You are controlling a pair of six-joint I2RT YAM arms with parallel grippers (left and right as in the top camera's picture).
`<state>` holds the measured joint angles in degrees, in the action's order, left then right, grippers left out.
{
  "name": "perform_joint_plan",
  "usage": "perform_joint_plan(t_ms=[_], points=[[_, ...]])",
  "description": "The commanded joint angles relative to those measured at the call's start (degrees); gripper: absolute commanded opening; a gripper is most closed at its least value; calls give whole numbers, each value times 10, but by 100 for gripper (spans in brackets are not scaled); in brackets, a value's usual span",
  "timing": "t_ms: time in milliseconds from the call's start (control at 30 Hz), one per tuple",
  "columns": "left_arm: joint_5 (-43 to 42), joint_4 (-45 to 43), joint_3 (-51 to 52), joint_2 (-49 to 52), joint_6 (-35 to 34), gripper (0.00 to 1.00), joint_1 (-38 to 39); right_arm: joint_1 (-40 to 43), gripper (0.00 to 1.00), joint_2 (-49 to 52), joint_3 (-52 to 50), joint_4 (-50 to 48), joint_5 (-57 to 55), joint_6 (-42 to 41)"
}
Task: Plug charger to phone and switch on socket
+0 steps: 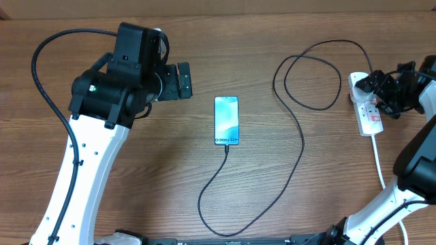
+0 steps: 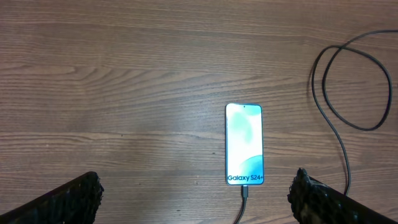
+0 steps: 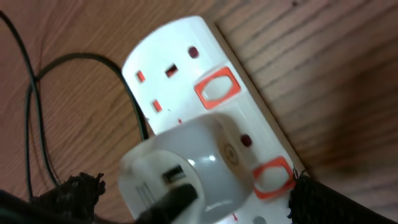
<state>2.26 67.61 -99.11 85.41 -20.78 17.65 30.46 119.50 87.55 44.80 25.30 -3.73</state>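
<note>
- Socket (image 1: 370, 116) lies on the table (image 1: 157, 177) at the 3 o'clock edge, long axis running 12 to 6, with its white cord (image 1: 379, 160) trailing off toward 6.
- One outlet holds a white adapter (image 3: 205, 155), and a black lead end is pushed into the adapter's face.
- The next outlet, at the strip's end, shows its three holes.
- Red-rimmed switches (image 3: 217, 87) sit beside each outlet; can't tell if they are on or off.
- Charger (image 1: 298, 146) is a thin black cable that loops at 10 o'clock of the socket, runs down toward 6 and curls back up to the phone.
- Phone (image 1: 226, 120) lies flat at table centre, screen up and lit, with the cable tip seated in its 6 o'clock edge.
- Right claw (image 3: 198, 198) is over the socket, fingers spread wide either side of the adapter; can't tell if they touch it.
- The right arm comes up from the 5 o'clock corner and bends in over the strip.
- Left claw (image 1: 185, 80) is spread wide, holds nothing and points toward 3 o'clock.
- It sits at 10 o'clock of the phone, well apart from it.
- The left arm rises from the 7 o'clock edge, white link below and black wrist on top.
</note>
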Motion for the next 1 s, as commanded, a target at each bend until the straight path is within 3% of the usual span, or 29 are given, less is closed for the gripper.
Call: perform_joint_plan(t_ms=[0, 967], points=[[7, -1, -7, 4, 11, 100, 4, -8, 100, 12, 10, -5, 28, 14], [8, -1, -7, 4, 11, 100, 4, -26, 100, 12, 17, -29, -17, 21]])
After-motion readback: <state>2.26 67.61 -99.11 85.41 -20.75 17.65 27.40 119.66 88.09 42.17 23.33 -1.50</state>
